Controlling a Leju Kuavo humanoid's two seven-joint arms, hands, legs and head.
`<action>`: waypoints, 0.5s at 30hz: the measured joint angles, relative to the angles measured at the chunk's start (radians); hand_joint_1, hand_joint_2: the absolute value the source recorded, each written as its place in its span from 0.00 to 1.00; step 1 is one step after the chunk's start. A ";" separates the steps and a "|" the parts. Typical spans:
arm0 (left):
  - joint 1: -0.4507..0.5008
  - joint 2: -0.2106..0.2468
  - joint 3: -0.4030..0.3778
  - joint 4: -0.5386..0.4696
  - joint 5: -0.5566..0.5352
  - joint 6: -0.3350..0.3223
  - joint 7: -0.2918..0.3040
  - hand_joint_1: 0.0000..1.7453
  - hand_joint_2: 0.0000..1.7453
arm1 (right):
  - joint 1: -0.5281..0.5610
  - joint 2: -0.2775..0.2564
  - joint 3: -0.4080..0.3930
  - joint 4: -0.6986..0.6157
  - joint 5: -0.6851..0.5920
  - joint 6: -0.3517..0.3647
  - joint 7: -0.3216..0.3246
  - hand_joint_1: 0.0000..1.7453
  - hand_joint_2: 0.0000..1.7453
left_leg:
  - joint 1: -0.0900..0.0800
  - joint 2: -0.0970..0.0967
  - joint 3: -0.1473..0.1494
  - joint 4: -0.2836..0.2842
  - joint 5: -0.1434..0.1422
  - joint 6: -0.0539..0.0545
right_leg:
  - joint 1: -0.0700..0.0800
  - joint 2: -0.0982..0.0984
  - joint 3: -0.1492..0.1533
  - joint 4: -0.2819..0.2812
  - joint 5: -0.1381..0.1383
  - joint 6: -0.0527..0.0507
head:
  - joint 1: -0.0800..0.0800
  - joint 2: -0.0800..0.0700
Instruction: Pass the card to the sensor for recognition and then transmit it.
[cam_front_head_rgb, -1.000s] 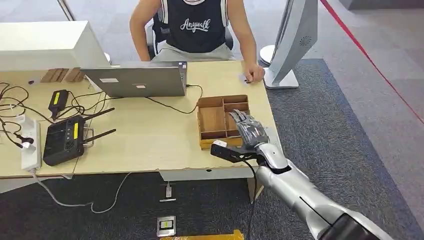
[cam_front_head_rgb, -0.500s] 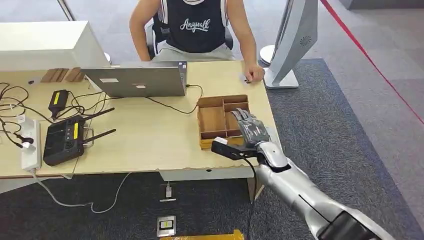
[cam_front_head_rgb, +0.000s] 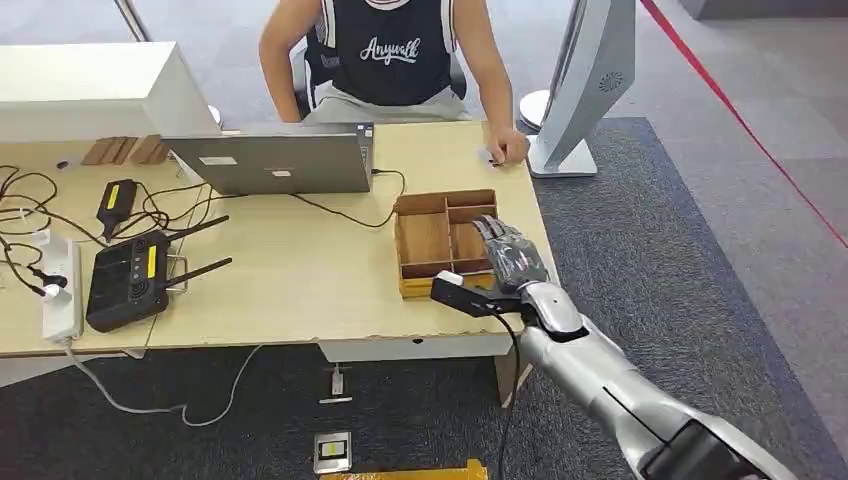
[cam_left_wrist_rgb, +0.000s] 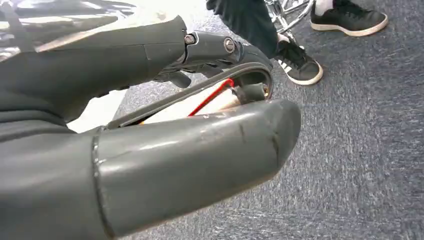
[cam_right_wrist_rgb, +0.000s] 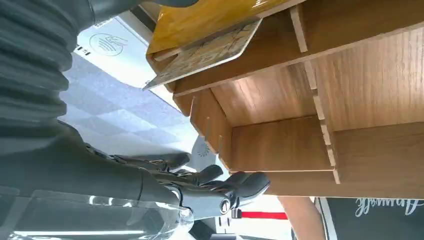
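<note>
My right hand (cam_front_head_rgb: 508, 262) hovers over the right end of the wooden tray (cam_front_head_rgb: 424, 238) at the table's (cam_front_head_rgb: 300, 280) near-right corner. Fingers (cam_right_wrist_rgb: 200, 177) lie straight, side by side, gripping nothing. In the right wrist view a card (cam_right_wrist_rgb: 207, 52) leans on the tray's edge w/ a yellow piece next to it, apart from my fingers. My left hand (cam_left_wrist_rgb: 165, 145) hangs over grey carpet, thumb near the curled fingers; can't tell if it's holding anything. A person (cam_front_head_rgb: 390, 50) sits across the table, one hand by the white stand (cam_front_head_rgb: 585, 85). Laptop (cam_front_head_rgb: 275, 160) sits mid-table.
</note>
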 joint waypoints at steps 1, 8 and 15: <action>0.000 0.000 0.000 0.000 -0.001 0.000 0.000 0.00 0.00 | 0.000 0.000 0.000 0.000 -0.002 0.000 0.000 0.00 1.00 | 0.000 0.000 0.000 0.000 0.000 0.000 | 0.000 0.000 0.000 0.000 0.000 0.000 | 0.000 0.000; 0.000 0.000 0.002 0.000 -0.007 0.000 0.000 0.00 0.00 | 0.000 -0.001 0.000 0.000 -0.012 0.000 0.001 0.00 1.00 | 0.000 0.000 0.000 0.000 0.000 0.000 | 0.000 0.000 0.000 0.000 0.000 0.000 | 0.000 0.000; 0.000 0.000 0.008 0.000 -0.008 0.000 0.005 0.00 0.00 | 0.001 0.003 0.002 0.001 -0.018 0.002 -0.010 1.00 1.00 | 0.000 0.000 0.000 0.000 0.000 0.000 | 0.000 0.000 0.000 0.000 0.000 0.000 | 0.000 0.000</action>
